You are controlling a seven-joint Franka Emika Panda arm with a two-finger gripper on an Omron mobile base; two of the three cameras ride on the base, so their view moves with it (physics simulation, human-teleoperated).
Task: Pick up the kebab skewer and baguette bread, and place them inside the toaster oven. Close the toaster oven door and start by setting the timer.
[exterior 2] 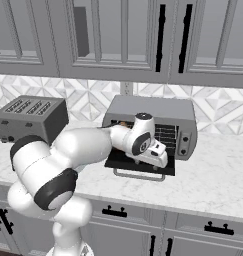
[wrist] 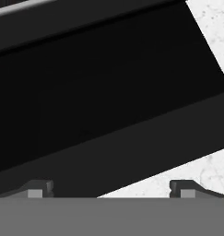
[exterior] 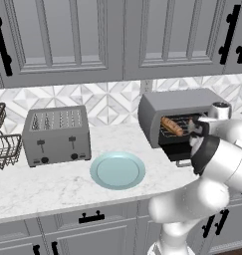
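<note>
I see the toaster oven (exterior: 180,107) against the backsplash with the toaster oven door (exterior 2: 124,161) dropped flat toward the counter edge; the baguette bread (exterior: 172,126) lies on the rack inside; my gripper (wrist: 111,189) hangs just above the door's dark glass, fingers spread wide and holding nothing; open marble counter (exterior 2: 213,175) lies right of the door; the teal plate (exterior: 117,170) and four-slot toaster (exterior: 56,135) sit well left; I cannot make out the skewer.
</note>
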